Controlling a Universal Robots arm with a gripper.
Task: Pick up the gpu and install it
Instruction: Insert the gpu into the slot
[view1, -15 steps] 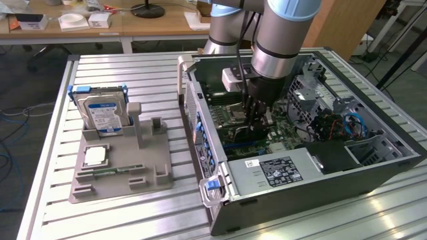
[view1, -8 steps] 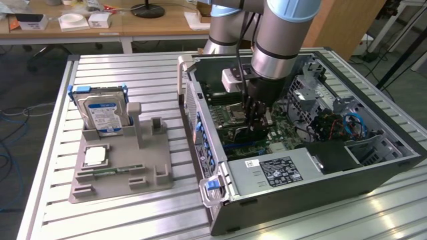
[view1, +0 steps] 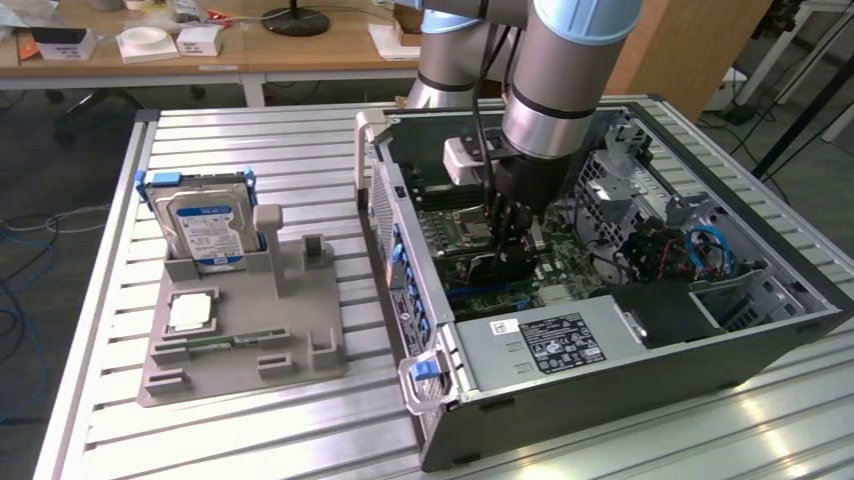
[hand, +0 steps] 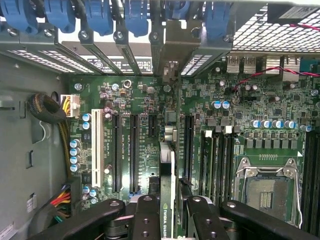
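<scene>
My pincer (hand: 172, 212) grips the gpu (hand: 170, 170) edge-on. It hangs inside the open computer case (view1: 747, 360), just above the motherboard (hand: 140, 100).

Work surface: a ribbed aluminium table (view1: 267, 130), lit evenly, with glare at the near edge. Behind it stands a wooden desk (view1: 320, 52) carrying small white boxes (view1: 147, 42) and a black lamp base (view1: 295, 20). Cables (view1: 27, 240) trail on the grey floor (view1: 67, 170).
</scene>
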